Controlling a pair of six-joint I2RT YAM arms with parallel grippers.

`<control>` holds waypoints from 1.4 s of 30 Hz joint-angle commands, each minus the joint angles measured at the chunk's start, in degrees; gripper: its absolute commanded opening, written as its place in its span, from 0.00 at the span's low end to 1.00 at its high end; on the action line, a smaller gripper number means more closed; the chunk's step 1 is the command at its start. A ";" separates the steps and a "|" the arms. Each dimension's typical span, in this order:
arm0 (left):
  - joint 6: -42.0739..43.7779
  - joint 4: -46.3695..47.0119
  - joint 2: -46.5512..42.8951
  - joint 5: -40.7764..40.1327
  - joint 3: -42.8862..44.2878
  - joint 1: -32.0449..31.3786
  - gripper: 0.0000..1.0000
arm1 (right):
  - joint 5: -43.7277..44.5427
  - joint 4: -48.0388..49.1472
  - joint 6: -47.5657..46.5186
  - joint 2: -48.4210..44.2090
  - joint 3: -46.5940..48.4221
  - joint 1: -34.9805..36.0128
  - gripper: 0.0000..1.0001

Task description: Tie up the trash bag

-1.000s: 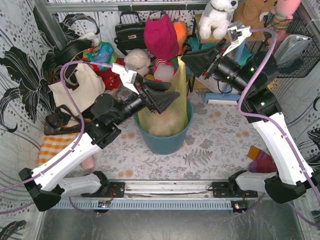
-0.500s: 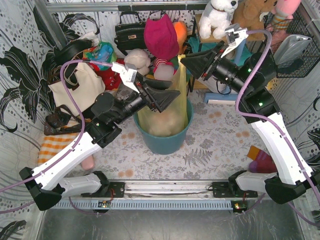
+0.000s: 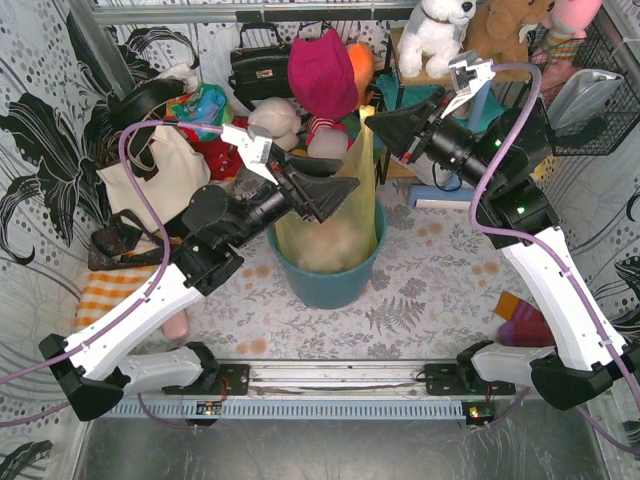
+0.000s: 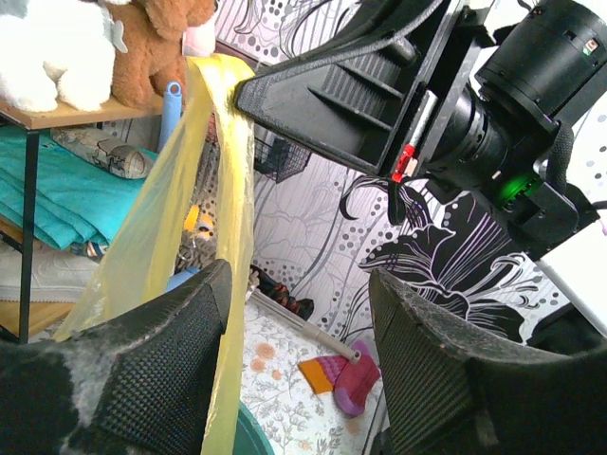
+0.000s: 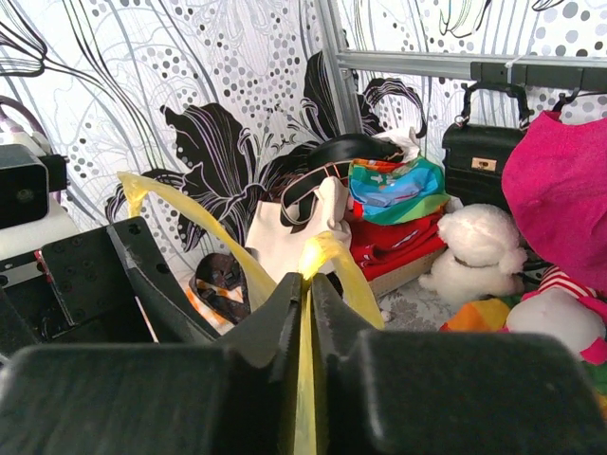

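1. At table centre: bag sits in teal bin, handle strip stretched upward.
2. Right gripper: pinched tight on that strip.
3. Left gripper: jaws wide, holding nothing, strip beside one finger.

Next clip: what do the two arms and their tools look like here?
The left arm and right arm have white links, black joints, green status lights and a looping purple cable each. The left tool and right tool have black wedge-shaped fingers, mesh-textured inside.
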 commanded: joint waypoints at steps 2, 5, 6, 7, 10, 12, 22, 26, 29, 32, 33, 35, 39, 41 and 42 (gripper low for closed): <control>0.61 5.81 0.90 -3.05 0.96 -0.30 0.69 | 0.02 2.49 -0.42 -1.49 0.92 -0.02 0.01; 1.07 7.14 2.24 -3.16 1.63 -0.30 0.69 | -0.22 1.87 -0.57 -1.31 1.92 -0.01 0.00; 1.37 7.57 2.81 -3.09 1.99 -0.30 0.69 | -0.32 1.67 -0.57 -1.31 2.23 0.03 0.00; 1.63 7.99 3.34 -3.08 2.35 -0.30 0.69 | -0.33 1.59 -0.58 -1.29 2.31 -0.03 0.00; 2.53 9.12 4.95 -3.21 3.49 -0.30 0.69 | -0.42 1.42 -0.57 -1.39 2.33 0.03 0.00; 3.36 9.64 5.72 -3.52 4.18 -0.30 0.69 | -0.63 1.37 -0.54 -1.48 3.59 0.01 0.00; 10.26 11.94 6.59 -10.08 4.68 -0.30 0.69 | -2.18 0.92 0.09 -1.38 5.11 0.03 0.00; 12.70 12.69 7.77 -9.74 5.21 -0.30 0.71 | -2.69 0.84 0.40 -1.86 4.77 0.03 0.00; 14.66 13.34 9.29 -7.31 6.41 -0.30 0.74 | -2.78 1.08 0.62 -2.39 3.76 0.01 0.00; 17.11 13.59 10.72 -5.01 7.57 -0.30 0.75 | -2.96 1.52 0.97 -2.98 2.72 0.02 0.00; 17.98 14.09 11.01 -4.67 7.59 -0.30 0.75 | -2.97 1.60 1.06 -3.16 2.72 -0.01 0.00; 19.79 15.86 11.43 -4.57 6.93 -0.30 0.76 | -3.09 1.65 1.17 -3.40 2.72 0.03 0.00; 24.76 18.00 12.04 -1.86 5.98 -0.25 0.78 | -3.93 1.30 1.27 -3.92 1.12 -0.03 0.00; 26.58 18.75 12.14 0.88 5.52 -0.21 0.78 | -4.53 1.30 1.35 -4.07 0.73 -0.04 0.00; 27.24 19.76 12.12 1.81 5.07 -0.21 0.79 | -4.81 1.33 1.42 -4.16 0.46 0.02 0.00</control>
